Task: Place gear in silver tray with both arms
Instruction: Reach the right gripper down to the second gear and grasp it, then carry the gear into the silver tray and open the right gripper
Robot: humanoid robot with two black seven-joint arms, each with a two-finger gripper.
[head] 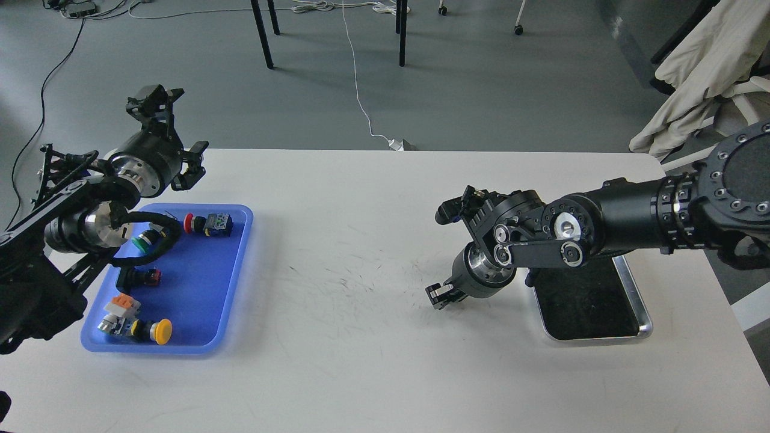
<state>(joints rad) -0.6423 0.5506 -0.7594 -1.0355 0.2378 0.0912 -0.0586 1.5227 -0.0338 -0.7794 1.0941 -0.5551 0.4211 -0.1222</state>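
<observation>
The silver tray [595,338] lies on the right of the white table, its dark base partly covered by my right arm. My right gripper [442,295] points down at the table just left of the tray, its tip touching or nearly touching the surface. It is small and dark, so I cannot tell its fingers apart. The gear is hidden; none shows on the table or in the tray. My left gripper [171,129] is raised over the far left corner of the table, fingers spread open and empty.
A blue plastic tray [198,294] with several push buttons and switches lies at the left, under my left arm. Chair legs and cables are on the floor beyond the far edge. A cloth-draped chair [698,66] stands at the far right.
</observation>
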